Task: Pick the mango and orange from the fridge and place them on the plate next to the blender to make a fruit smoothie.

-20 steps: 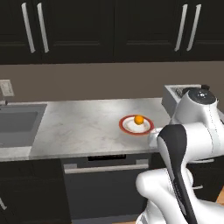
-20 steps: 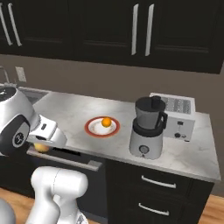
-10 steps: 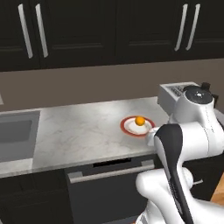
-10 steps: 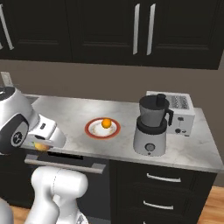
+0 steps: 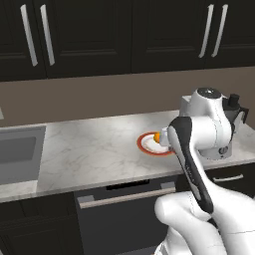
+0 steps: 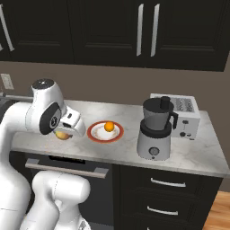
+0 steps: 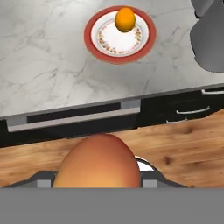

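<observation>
The white arm rises from the lower left of the right base view, bends at a high elbow in the upper left and folds back down so that its end effector (image 6: 64,133) hangs just off the front edge of the marble tabletop (image 6: 188,150), left of centre; it is clamped on one dull yellow-orange mango (image 6: 62,134), which in the hand view swells large at the bottom centre of the frame (image 7: 97,162), above the wooden floor (image 7: 183,148) and the dark cabinet fronts; in the left base view the same arm climbs from the lower right and its bulky joints cover the right end of the tabletop (image 5: 89,149); one plate (image 6: 93,134) with a red-orange rim lies on the tabletop near the middle of the right base view, and one bright orange (image 6: 108,126) rests on it, toward its far side; in the hand view that plate (image 7: 92,37) sits at the top centre with the orange (image 7: 125,19) at its upper edge; one blender (image 6: 155,129) stands right of the plate, apart from it; one silver toaster (image 6: 185,114) stands behind the blender at the right; four pale handles show on the black upper cabinets (image 6: 108,31).
</observation>
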